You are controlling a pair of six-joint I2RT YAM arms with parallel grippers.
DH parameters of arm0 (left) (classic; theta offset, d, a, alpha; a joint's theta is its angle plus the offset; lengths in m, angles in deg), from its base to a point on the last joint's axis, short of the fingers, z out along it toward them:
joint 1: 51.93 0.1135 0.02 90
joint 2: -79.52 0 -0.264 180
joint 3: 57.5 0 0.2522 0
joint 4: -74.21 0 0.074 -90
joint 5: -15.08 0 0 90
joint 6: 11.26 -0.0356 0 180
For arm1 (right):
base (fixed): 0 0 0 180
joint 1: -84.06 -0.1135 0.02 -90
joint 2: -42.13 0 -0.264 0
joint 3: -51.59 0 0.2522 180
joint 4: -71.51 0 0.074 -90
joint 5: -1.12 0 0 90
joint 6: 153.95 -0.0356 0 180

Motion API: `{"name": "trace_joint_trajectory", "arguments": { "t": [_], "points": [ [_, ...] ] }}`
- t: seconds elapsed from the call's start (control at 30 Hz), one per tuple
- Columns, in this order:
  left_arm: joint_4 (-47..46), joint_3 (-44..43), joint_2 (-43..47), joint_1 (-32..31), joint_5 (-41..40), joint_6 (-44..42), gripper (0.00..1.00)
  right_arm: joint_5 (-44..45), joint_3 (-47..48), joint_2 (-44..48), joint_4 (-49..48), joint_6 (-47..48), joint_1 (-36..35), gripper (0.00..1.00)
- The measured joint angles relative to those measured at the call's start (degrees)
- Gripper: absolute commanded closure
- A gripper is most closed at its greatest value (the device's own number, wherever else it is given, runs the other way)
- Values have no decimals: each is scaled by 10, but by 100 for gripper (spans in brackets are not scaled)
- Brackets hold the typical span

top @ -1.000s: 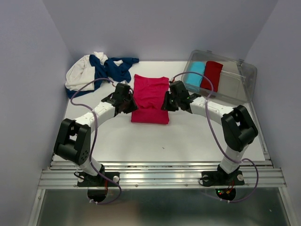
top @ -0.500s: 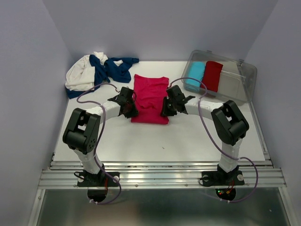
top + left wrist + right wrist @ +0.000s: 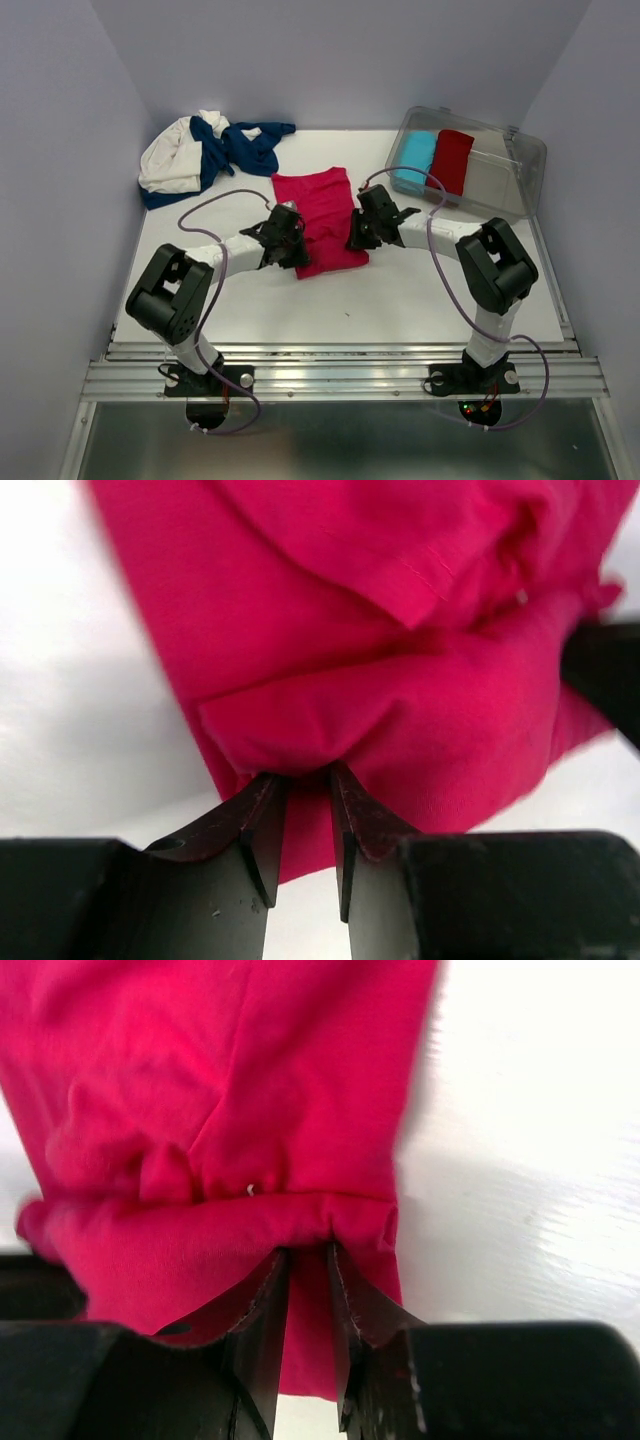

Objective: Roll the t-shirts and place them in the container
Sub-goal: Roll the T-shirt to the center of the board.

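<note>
The bright pink-red t-shirt [image 3: 322, 215] lies folded into a strip in the middle of the table, skewed with its near end toward the right. My left gripper [image 3: 290, 250] is shut on a bunched fold at its near left edge [image 3: 300, 730]. My right gripper [image 3: 358, 232] is shut on a bunched fold at its right edge [image 3: 300, 1220]. A small white tag [image 3: 250, 1190] shows in the right wrist view. A navy t-shirt [image 3: 240, 145] and a white t-shirt [image 3: 170, 160] lie heaped at the back left.
A clear plastic bin [image 3: 500, 170] stands at the back right, holding a rolled light blue t-shirt [image 3: 413, 160] and a rolled dark red t-shirt [image 3: 451, 158]. Walls close in the table on three sides.
Both grippers have closed on the pink-red shirt's near edges and bunched the cloth. The shirt has slewed, its near end moving right, and the left arm has moved right with it.
</note>
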Motion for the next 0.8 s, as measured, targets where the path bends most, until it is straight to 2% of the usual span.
{"name": "trace_joint_trajectory", "arguments": {
  "t": [0.17,0.27,0.3,0.4,0.6,0.8],
  "points": [
    [2,42,37,-90,20,39,64,28,-4,10,17,17,0,70],
    [7,50,45,-145,31,69,62,46,0,11,27,30,0,65],
    [9,50,47,-161,33,75,62,55,5,11,36,35,0,60],
    [42,50,58,-195,40,86,62,97,27,14,62,58,-3,59],
    [137,9,104,-192,11,79,61,140,31,75,95,78,1,60],
    [110,-39,123,-171,2,73,63,103,16,140,92,59,5,64]
  ]
}}
